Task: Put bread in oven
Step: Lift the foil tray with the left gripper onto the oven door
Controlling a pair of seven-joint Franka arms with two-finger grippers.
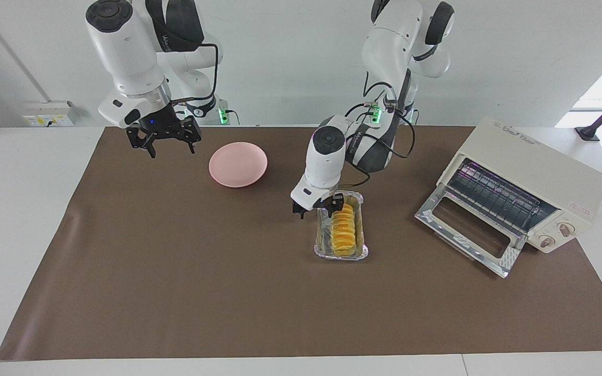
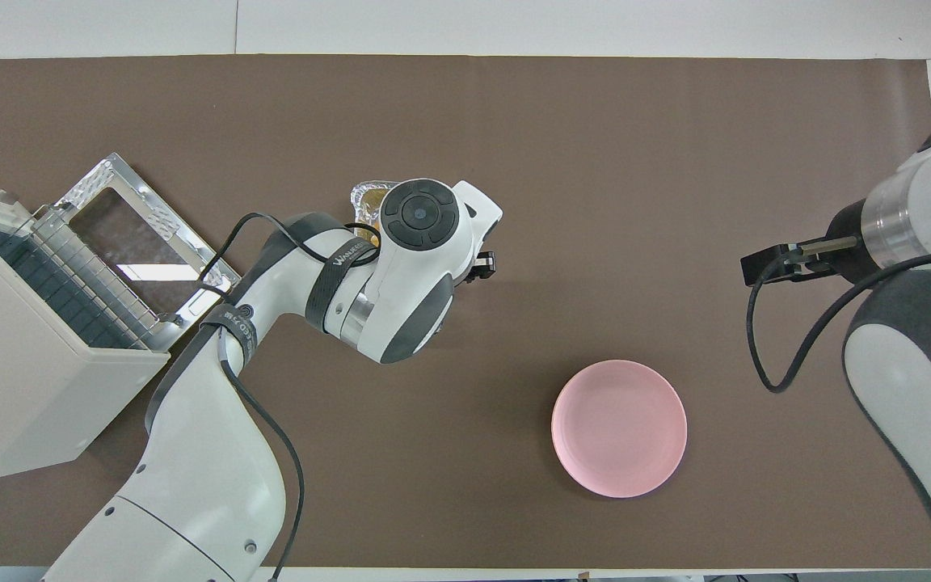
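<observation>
The yellow-orange ridged bread (image 1: 345, 233) lies in a silver foil tray (image 1: 323, 252) in the middle of the table. My left gripper (image 1: 317, 210) is open and low over the tray's end nearer to the robots, with one finger (image 1: 334, 207) at the bread's end. In the overhead view the left arm's wrist hides the bread, and only a corner of the tray (image 2: 367, 196) shows. The cream-white oven (image 1: 533, 172) stands at the left arm's end of the table with its glass door (image 1: 465, 230) dropped open; it also shows in the overhead view (image 2: 21, 380). My right gripper (image 1: 164, 145) waits open and empty, raised over the right arm's end.
A round pink plate (image 1: 238, 164) sits nearer to the robots than the tray, toward the right arm's end; it also shows in the overhead view (image 2: 619, 428). A brown mat (image 1: 175, 271) covers the table.
</observation>
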